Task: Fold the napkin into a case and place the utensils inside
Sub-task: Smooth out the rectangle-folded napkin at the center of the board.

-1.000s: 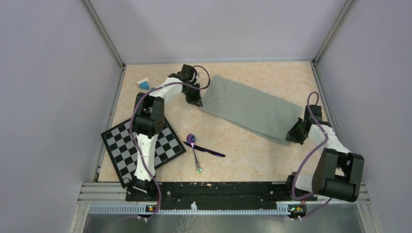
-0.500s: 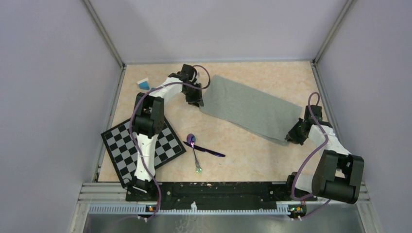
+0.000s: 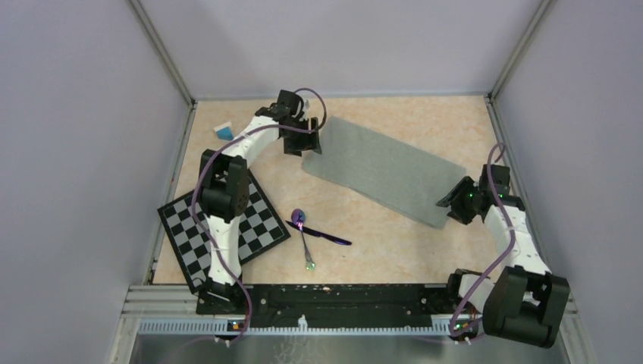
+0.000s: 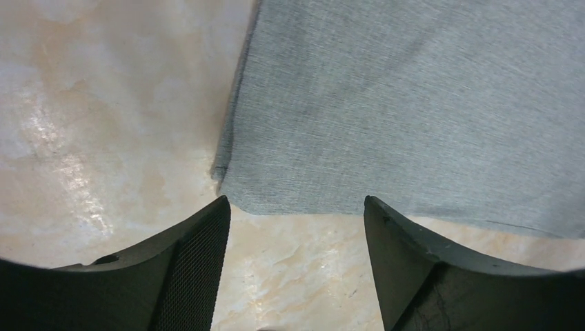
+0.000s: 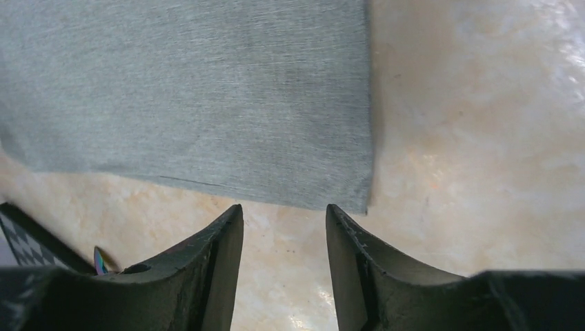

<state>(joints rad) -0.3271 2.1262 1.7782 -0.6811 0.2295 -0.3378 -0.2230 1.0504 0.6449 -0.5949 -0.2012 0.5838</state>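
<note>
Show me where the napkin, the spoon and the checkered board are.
napkin (image 3: 379, 171), top view, middle of the flat cloth.
spoon (image 3: 298, 218), top view, its oval bowl.
checkered board (image 3: 261, 224), top view, uncovered squares near its right corner.

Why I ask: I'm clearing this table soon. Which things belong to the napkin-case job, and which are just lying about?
For the job: napkin; spoon; dark stick-like utensil.
Lying about: checkered board; small blue-and-white piece near the left wall.
</note>
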